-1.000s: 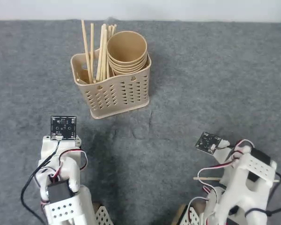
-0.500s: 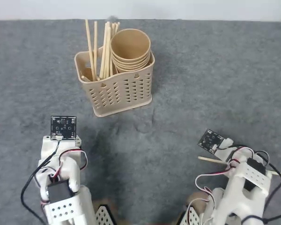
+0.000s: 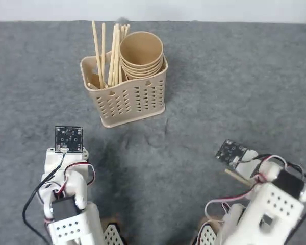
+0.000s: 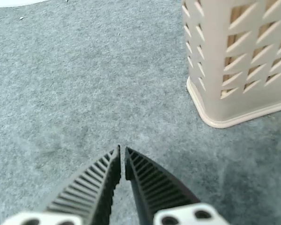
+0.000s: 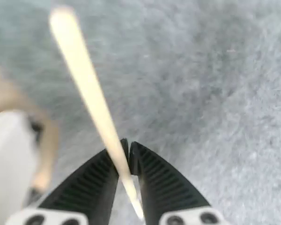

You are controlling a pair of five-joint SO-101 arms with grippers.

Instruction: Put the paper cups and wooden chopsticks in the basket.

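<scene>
A beige perforated basket (image 3: 137, 99) stands at the back of the grey mat, holding a stack of paper cups (image 3: 141, 51) and several wooden chopsticks (image 3: 112, 53) upright. Part of the basket (image 4: 239, 61) is ahead of my left gripper (image 4: 122, 150), which is shut on nothing, low over the mat. My right gripper (image 5: 126, 145) is shut on one wooden chopstick (image 5: 86, 89), which sticks out past the fingertips. In the high view that chopstick (image 3: 236, 176) pokes out beside the right arm near the front right.
The grey mat (image 3: 219, 81) covers the whole table. The left arm (image 3: 69, 178) sits at the front left, well short of the basket. Open mat lies between both arms and the basket.
The right arm has swung and turned with the chopstick in its gripper; the stick now points more toward the basket. The basket shifted slightly right. The left arm stayed still.
</scene>
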